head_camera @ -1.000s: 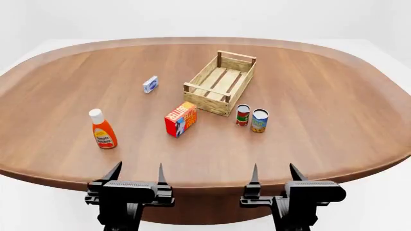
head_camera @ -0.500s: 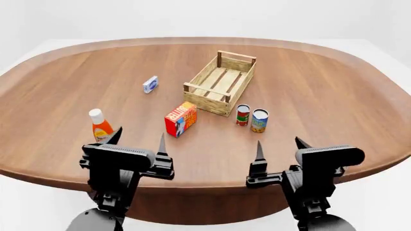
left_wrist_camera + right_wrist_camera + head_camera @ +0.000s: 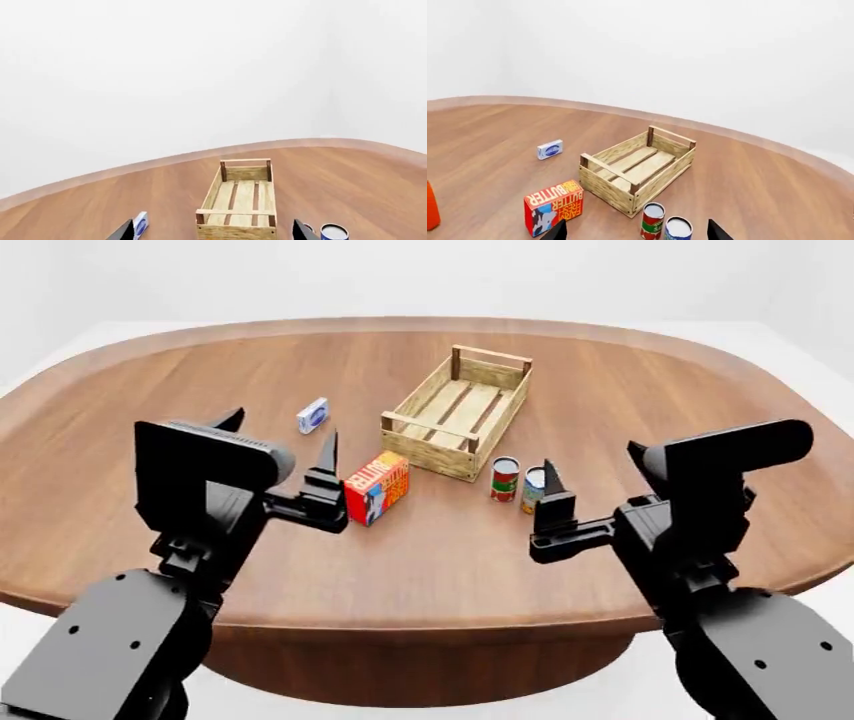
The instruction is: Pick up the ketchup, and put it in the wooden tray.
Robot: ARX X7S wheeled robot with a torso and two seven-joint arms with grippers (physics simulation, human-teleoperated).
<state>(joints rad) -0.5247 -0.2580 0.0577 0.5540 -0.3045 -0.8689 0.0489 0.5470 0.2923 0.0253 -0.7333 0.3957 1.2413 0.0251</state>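
Ketchup (image 3: 431, 206) standing at the table's (image 3: 694, 400) left, hidden behind the left arm.
Both grippers, left (image 3: 278, 452) and right (image 3: 598, 480), hanging wide open, empty; tray (image 3: 458, 412) sitting mid-table.

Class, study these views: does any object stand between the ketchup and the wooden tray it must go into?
Yes: in the right wrist view the butter box stands on the table between the ketchup, barely visible at the frame edge, and the wooden tray.
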